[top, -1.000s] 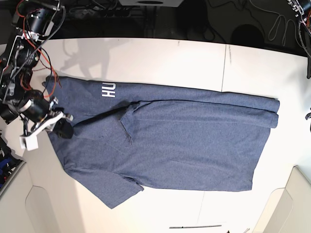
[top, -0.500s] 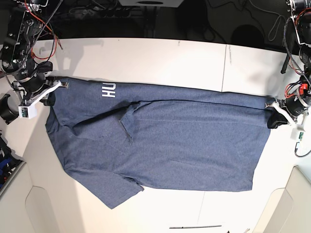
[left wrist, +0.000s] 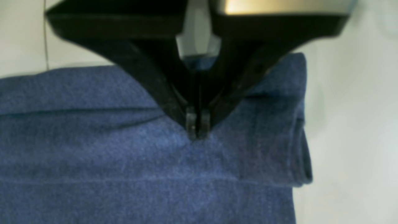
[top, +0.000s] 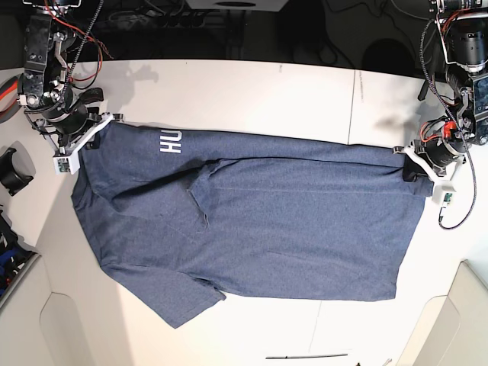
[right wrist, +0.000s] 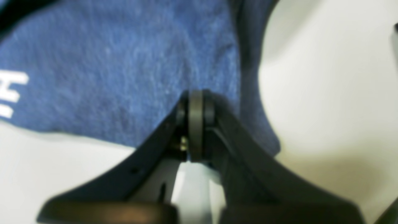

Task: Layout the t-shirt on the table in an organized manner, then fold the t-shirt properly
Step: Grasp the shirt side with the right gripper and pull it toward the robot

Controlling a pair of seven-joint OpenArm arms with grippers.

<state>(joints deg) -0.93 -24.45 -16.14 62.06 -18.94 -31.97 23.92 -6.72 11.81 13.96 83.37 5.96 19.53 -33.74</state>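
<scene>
The slate-blue t-shirt [top: 259,221] lies spread across the white table [top: 252,91], with white lettering [top: 169,142] near its far left edge. At the shirt's far left corner my right gripper [top: 84,141] is shut on the fabric. The right wrist view shows the right gripper [right wrist: 196,102] with its jaws together on the t-shirt [right wrist: 124,62] near its edge. At the shirt's far right corner my left gripper [top: 415,164] is shut on the folded hem. In the left wrist view the left gripper [left wrist: 197,124] pinches the t-shirt [left wrist: 124,155] a little in from its folded end.
Raised white corner panels stand at the near right [top: 457,320] and near left [top: 30,305]. A thin dark seam line [top: 353,107] crosses the table. Black cables and equipment [top: 229,30] lie beyond the far edge. A black round object [top: 11,171] sits at the left.
The right gripper has moved toward the far edge, shutting on the shirt's left corner. The left gripper came in, shut on the right hem corner and moved slightly farther back.
</scene>
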